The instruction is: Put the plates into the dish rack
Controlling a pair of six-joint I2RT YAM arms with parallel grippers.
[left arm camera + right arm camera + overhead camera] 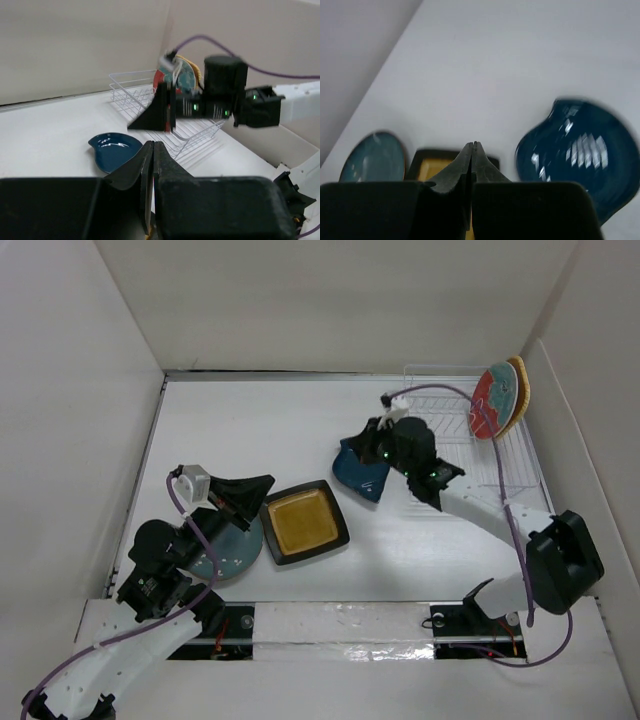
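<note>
Hanging clenched and empty, the left fingers (134,171) sat close to the grey-teal plate (235,558) on the counter (250,430). Next lay the black square plate (303,522), then the blue leaf plate (358,478), the right fingers (451,172) pinched shut on nothing beside it. Farthest right, the red plate (490,405) and orange plate (518,390) stood in the rack (475,455). Glazed, stiff and breakable, they would likely slip; a rim grip looked safest.

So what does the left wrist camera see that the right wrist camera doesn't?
Only left wrist: the white wire dish rack with the red round flowered plate and orange-yellow round plate standing in it, plus the right arm. Only right wrist: the grey-teal round plate and the black square plate with amber centre. Both: the dark blue leaf-shaped plate.
</note>
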